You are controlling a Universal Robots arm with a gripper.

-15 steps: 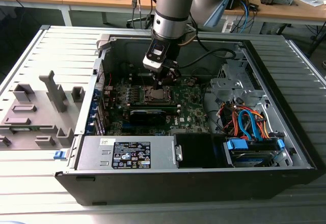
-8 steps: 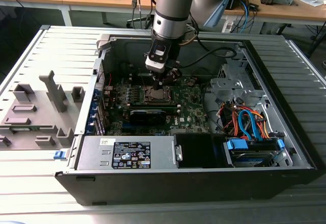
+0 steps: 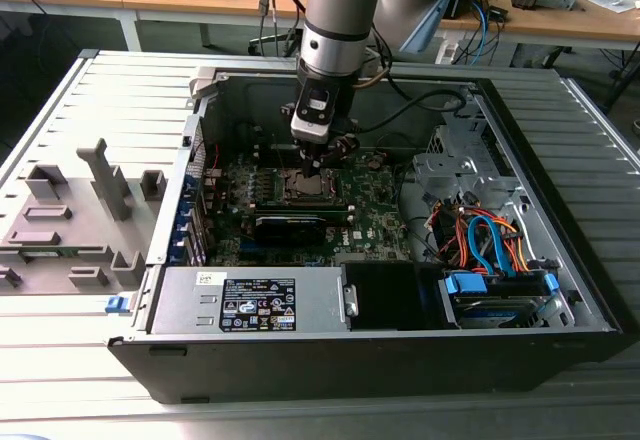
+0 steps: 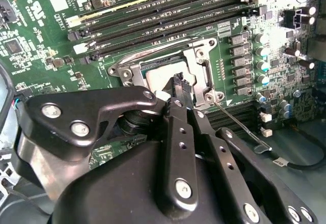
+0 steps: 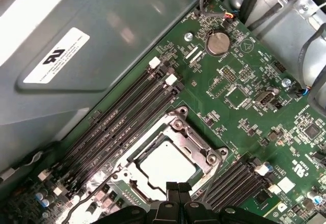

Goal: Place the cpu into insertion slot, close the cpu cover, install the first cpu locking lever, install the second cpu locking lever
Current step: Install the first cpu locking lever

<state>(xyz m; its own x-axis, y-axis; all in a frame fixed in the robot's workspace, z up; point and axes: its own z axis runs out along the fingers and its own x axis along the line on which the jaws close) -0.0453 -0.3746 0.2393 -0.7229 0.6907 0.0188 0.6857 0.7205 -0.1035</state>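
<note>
Beneath the cpu cover (already lowered), cpu lying flat, jaws pressed together, empty, at the cover's rim

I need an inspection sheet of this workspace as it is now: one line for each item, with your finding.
Surface: grey slatted table carrying an open computer case, with a green board inside.
Job's things: cpu lies flat, framed by the window of the cpu cover, which looks lowered; a thin wire lever sticks out past the cover's corner.
Clutter: grey fixture blocks on the table at the exterior view's left.
Grippers: gripper shut, tips just over the cover's edge; contact cannot be told.
Cables: orange and blue bundle inside the case, away from the cpu.
Surroundings: wooden desks behind.
</note>
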